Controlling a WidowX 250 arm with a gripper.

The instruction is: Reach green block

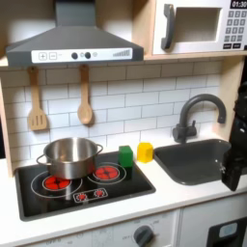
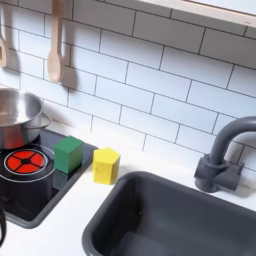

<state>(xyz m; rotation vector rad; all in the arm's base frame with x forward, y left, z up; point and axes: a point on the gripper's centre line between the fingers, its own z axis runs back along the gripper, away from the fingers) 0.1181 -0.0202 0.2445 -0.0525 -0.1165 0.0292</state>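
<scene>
The green block (image 1: 125, 155) (image 2: 68, 153) sits on the toy hob's (image 1: 39, 192) back corner, at 3 o'clock of the steel pot (image 1: 68, 156) in the first exterior view. The yellow block (image 1: 145, 151) (image 2: 106, 166) stands just beside it on the white worktop (image 1: 183, 198). At that view's 3 o'clock edge, over the sink (image 1: 198, 159), hangs the dark robot arm (image 1: 237, 145); whether its pincer is wide or narrow, I cannot tell.

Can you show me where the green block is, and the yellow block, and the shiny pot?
green block (image 2: 68, 153), second exterior view, on its front face.
yellow block (image 2: 106, 166), second exterior view, on its front face.
steel pot (image 1: 68, 160), first exterior view, on its side wall.
</scene>
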